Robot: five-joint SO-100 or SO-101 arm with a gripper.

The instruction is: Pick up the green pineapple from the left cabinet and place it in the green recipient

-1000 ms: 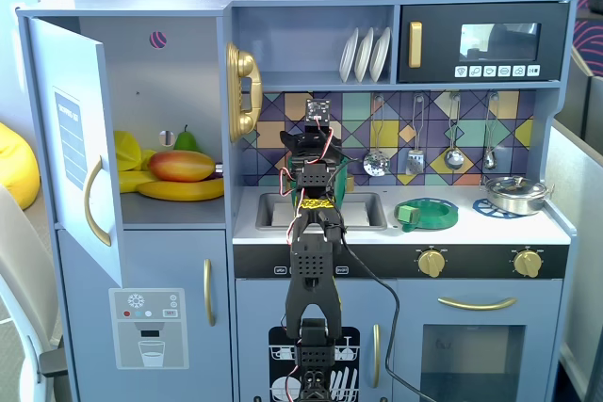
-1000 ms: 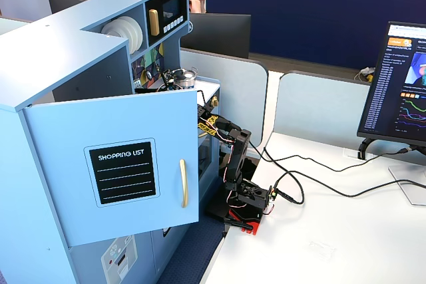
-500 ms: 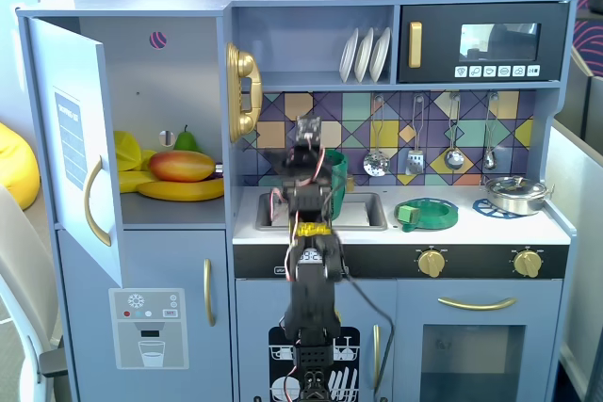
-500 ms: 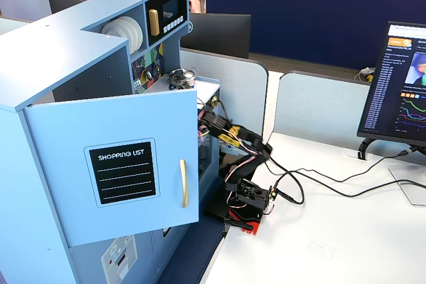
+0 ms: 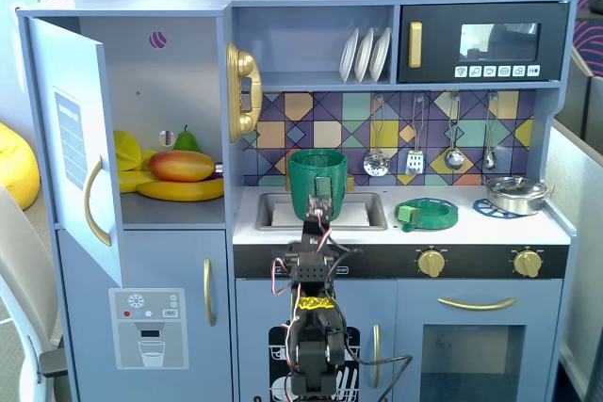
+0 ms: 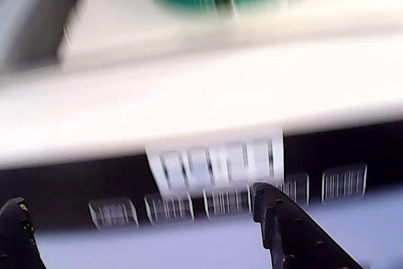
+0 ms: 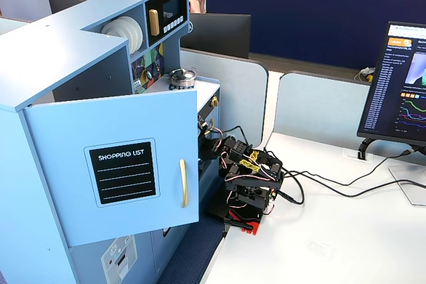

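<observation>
Left cabinet [image 5: 170, 120]: door open, mango and bananas visible; green pineapple not seen there.
Green recipient [image 5: 317, 182]: upright at the sink; contents not visible.
Pincer [image 6: 135, 215]: jaws apart, empty, low by the counter [image 5: 490, 225] edge.
Step, est.: either post-placement or pre-pick, cannot tell which.
Next: check recipient contents.

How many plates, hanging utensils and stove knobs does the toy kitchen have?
White plates: 3
Hanging utensils: 4
Gold stove knobs: 2
Total: 9
</observation>
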